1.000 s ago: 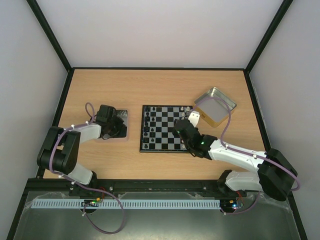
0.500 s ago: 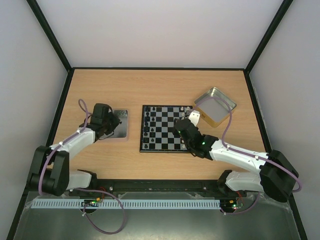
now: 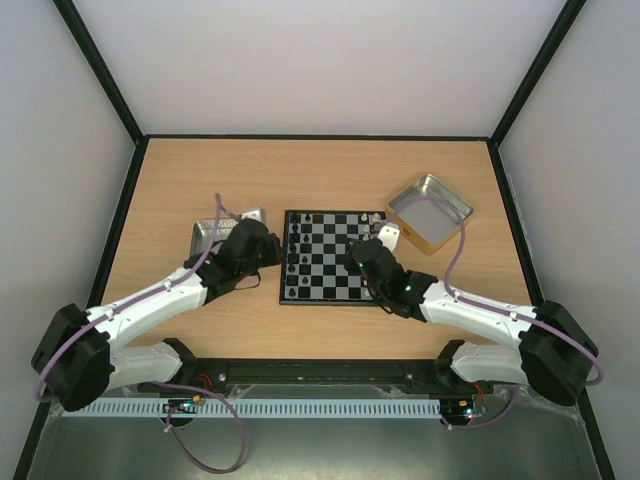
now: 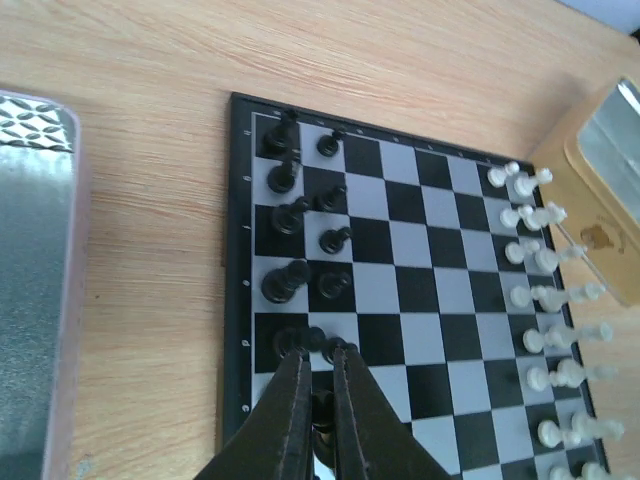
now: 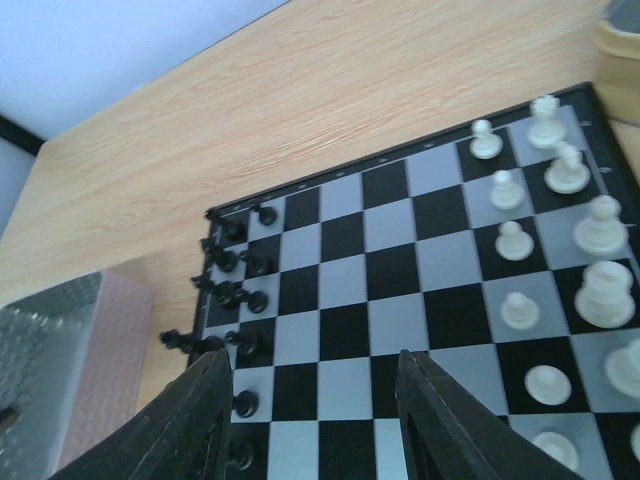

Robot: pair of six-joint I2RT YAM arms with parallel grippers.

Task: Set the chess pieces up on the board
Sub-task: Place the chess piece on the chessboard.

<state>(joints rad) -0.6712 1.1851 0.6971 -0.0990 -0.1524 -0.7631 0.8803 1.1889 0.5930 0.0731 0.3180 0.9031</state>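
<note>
**Black chess pieces [image 4: 283,282] on two files, left claw raised beside them**

The board [image 3: 320,285] lay mid-way across the pale wood table [image 3: 330,170], square to its near edge. The chess pieces stood in the two files along the board's left side, roughly one per square. White pieces [image 5: 603,297] held the two files on the opposite side.

The left gripper [image 4: 318,358] hung high by the board's left edge, about half-way along it. Its fingers were drawn almost together, with only a slit between them. A dark shape showed in that slit. I could not tell whether it was pinched or simply a piece standing on the board beneath.

The right gripper [image 5: 310,370] hovered over the board's middle squares, fingers spread wide and nothing between them.

A metal tray [image 4: 35,280] sat on the table left of the board, clear of it. An open tin [image 3: 432,208] sat just beside the board's far right corner; contact could not be judged.
</note>
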